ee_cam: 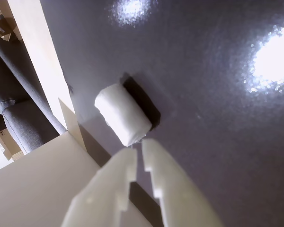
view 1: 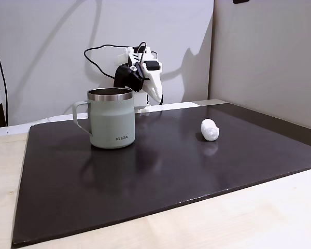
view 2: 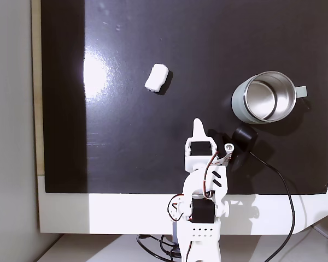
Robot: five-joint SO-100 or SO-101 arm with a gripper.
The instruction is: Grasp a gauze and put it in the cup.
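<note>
In the wrist view the gripper point(ee_cam: 139, 150) reaches up from the bottom edge, its two white, stepped plastic fingers point(ee_cam: 109, 189) nearly together with only a narrow slit between the tips, clasping nothing. Just beyond the tips, not touching them as far as can be told, lies the gauze point(ee_cam: 121, 113), a soft white oblong roll with a slightly fuzzy surface, resting on a glossy dark mat point(ee_cam: 203, 118) that throws back bright glare spots. A pale table edge point(ee_cam: 38, 47) runs to the left of the fingers.

In a fixed view from the side, the gripper point(view 1: 156, 97) hangs above the mat's far edge, pointing down, empty. The cup point(view 1: 112, 118), a smooth sage-green mug with a steel rim and side handle, stands in front of it and to the left; the gauze point(view 1: 210, 129) lies well apart to the right.

In a fixed view from above, the gripper point(view 2: 198, 126) points up the picture, jaws drawn together. The gauze point(view 2: 157, 77) lies ahead and left of the tips, the cup point(view 2: 267, 99) ahead and right, its steel inside empty.
</note>
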